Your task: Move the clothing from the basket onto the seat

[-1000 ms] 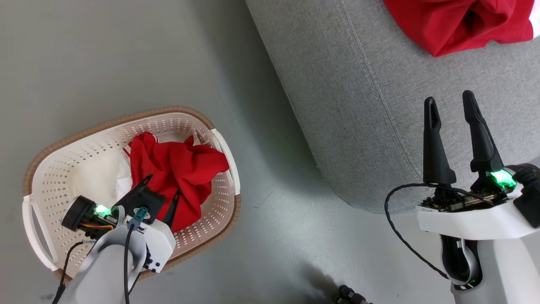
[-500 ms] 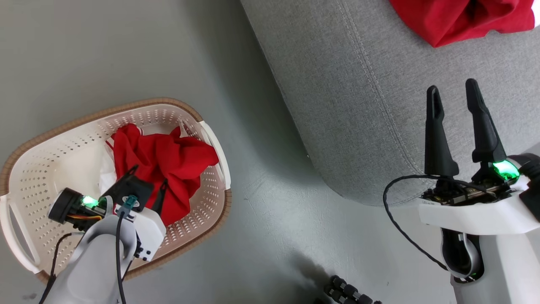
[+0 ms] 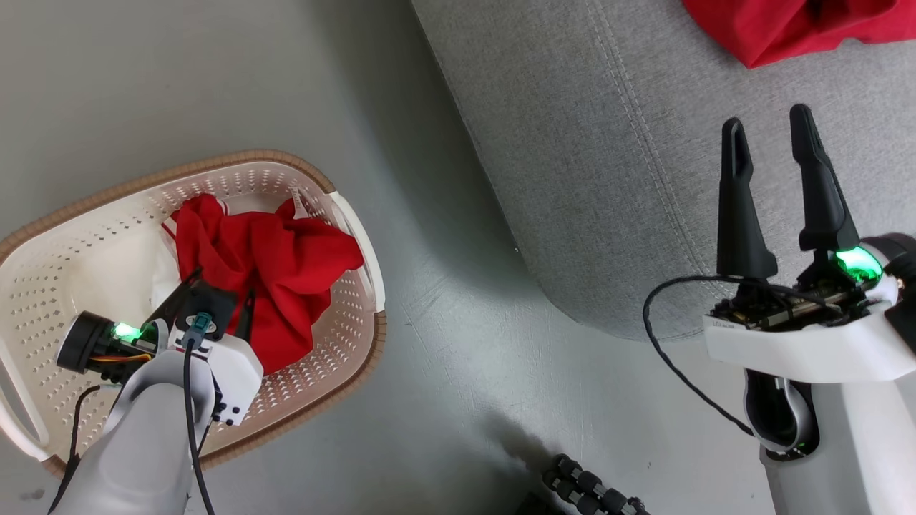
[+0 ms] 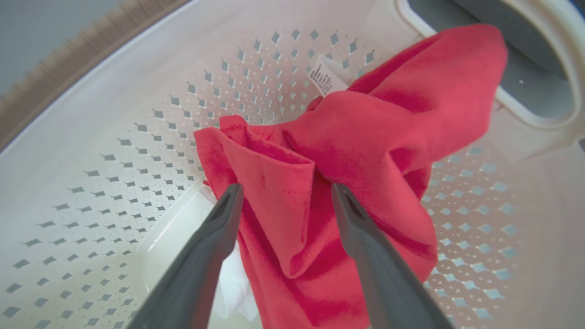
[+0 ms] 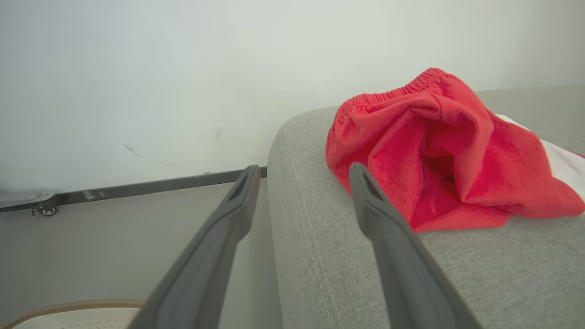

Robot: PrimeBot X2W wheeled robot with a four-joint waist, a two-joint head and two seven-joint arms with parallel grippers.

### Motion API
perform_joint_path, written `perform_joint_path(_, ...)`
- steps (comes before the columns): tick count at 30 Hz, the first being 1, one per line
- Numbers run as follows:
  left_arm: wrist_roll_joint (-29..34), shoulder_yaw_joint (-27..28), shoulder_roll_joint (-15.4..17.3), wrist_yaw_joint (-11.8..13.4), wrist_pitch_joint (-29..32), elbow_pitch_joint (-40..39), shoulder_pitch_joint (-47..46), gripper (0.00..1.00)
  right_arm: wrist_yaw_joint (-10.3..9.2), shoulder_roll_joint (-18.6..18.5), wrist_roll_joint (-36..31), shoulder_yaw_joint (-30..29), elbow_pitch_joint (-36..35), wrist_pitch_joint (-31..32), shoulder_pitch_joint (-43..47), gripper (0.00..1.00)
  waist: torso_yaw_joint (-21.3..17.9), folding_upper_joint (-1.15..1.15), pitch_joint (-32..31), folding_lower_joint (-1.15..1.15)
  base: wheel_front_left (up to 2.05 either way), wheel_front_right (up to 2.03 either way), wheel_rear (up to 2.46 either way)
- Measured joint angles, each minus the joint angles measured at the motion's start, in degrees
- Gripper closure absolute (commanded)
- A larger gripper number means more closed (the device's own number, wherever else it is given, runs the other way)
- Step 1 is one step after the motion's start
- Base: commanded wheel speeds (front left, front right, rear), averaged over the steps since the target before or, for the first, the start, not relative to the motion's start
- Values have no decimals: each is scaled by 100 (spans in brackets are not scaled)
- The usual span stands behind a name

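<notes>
Grey floor (image 3: 444,357) bears the basket (image 3: 64,286), where the left pincer (image 4: 287,187), spread, straddles a red garment (image 4: 365,137), while the right pincer (image 5: 304,168), spread too, hovers over the sofa (image 5: 343,274), another garment (image 5: 434,146) ahead.

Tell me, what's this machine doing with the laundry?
A two-armed robot is emptying a basket onto a sofa. Its left gripper is down in the basket, open, fingers straddling a fold of the red garment, not yet gripping. A second garment already lies on the sofa. The right gripper hovers open by the sofa's edge, empty.
</notes>
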Motion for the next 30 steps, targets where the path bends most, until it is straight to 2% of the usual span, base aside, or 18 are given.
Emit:
perform_joint_path(20, -47, 79, -69, 248, 174, 398, -323, 0, 0, -1, -10, 160, -127, -8, -300, 0, 124, 0, 298, 0, 0, 0, 0)
perform_joint_path(25, -62, 107, -170, 381, 221, 427, -459, 0, 0, -1, -71, 172, -151, -8, -310, 0, 144, 0, 380, 0, 0, 0, 0)
perform_joint_path(26, -83, 114, -187, 404, 224, 431, -492, 3, 0, -1, -76, 179, -156, -8, -314, 0, 148, 0, 395, 0, 0, 0, 0)
perform_joint_path(27, -89, 121, -196, 422, 254, 443, -528, 15, 0, -1, -78, 183, -163, -8, -315, 0, 153, 0, 411, 0, 0, 0, 0)
perform_joint_path(29, -89, 127, -198, 459, 276, 485, -607, 53, 0, -1, -90, 189, -171, -8, -319, 0, 162, 0, 441, 0, 0, 0, 0)
perform_joint_path(30, -89, 130, -199, 477, 293, 499, -636, 62, 0, -1, -112, 191, -174, -8, -324, 0, 167, 0, 455, 0, 0, 0, 0)
